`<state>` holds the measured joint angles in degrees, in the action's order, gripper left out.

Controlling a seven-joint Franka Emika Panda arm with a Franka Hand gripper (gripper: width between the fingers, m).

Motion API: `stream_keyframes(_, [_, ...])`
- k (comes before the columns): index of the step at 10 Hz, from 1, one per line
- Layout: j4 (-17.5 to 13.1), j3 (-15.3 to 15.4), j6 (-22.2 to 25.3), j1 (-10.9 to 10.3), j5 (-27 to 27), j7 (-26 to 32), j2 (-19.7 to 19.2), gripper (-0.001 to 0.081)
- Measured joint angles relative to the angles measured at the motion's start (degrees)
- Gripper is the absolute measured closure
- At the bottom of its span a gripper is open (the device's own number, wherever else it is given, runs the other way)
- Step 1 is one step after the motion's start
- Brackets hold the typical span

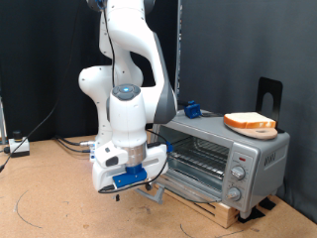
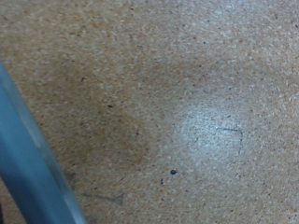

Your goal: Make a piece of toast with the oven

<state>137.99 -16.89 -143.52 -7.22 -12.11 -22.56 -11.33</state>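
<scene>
1. The gripper hangs low over the brown particle-board table, just beside the oven's open door. Its fingers stand wide apart; nothing shows between them.
2. The piece of toast lies well apart from the fingers, up and towards the exterior view's right. It rests on a flat round wooden plate on top of the oven.
3. The toast is a thick slice with a pale cream face and orange-brown crust.
4. The oven is boxy, silver-grey metal, with a wire rack inside and round knobs on its right panel.
5. The wrist view shows speckled board with a soft glare, and a blue-grey bar crossing one corner.
</scene>
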Motion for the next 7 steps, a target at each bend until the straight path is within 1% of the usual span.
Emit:
stream_keyframes(4, [-2.3,-0.1,-0.6,-0.1,1.7,-2.2,-5.3,-0.0002])
stream_keyframes(7, [-2.8,-0.1,-4.1,-0.4,1.7,-4.1,-9.7,-0.0002])
